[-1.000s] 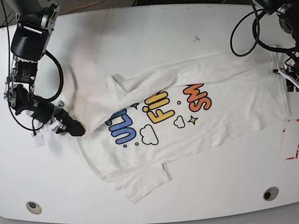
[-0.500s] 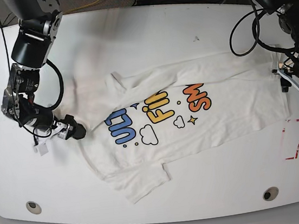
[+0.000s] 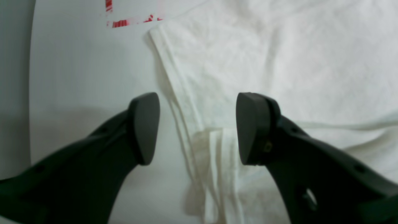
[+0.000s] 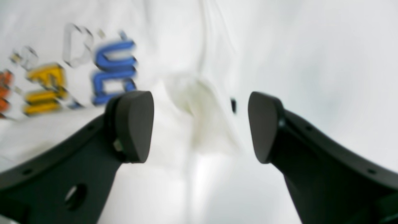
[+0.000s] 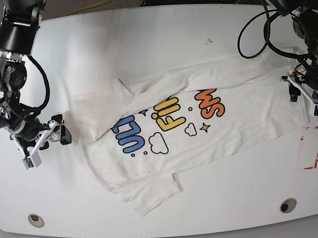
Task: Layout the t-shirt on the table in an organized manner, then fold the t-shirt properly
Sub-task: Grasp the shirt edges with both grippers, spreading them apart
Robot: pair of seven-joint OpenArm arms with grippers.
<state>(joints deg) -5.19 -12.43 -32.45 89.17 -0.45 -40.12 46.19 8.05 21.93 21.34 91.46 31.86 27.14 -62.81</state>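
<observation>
Table: t-shirt mid-table, far side folded over, one sleeve out at 6-7 o'clock; straightening, final fold likely left. Left gripper (3 o'clock), right gripper (9 o'clock): jaws apart, nothing held.

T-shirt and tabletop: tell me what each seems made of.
The t-shirt looks like soft cotton knit, matte, judging by its limp folds and creases. The tabletop has a smooth, slightly glossy white finish, perhaps laminate, given its soft reflections.
</observation>
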